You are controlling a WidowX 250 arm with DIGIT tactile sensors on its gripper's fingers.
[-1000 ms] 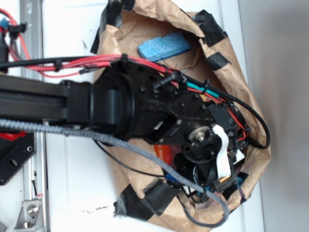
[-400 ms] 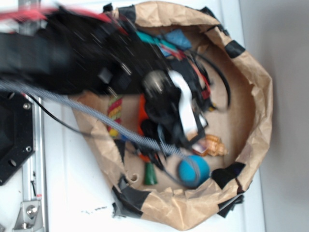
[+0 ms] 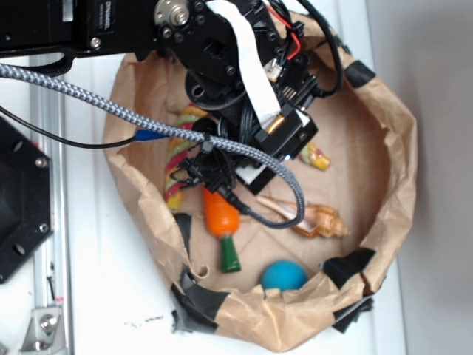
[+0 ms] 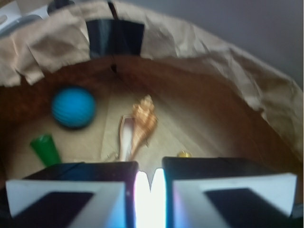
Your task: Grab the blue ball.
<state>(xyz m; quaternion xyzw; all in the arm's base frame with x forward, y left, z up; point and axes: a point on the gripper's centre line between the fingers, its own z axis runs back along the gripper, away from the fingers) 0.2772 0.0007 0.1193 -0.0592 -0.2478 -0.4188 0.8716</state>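
My pincer is nearly closed, its two fingers almost meeting with only a thin bright gap between them, and it grips nothing. It hangs above the floor of the brown paper bag. Directly ahead lies the conch shell. The blue ball rests apart from the pincer, ahead and to the left in the wrist view, near the bag wall. To their left lies the toy carrot, green end pointing toward the ball. The bag sits on a white surface.
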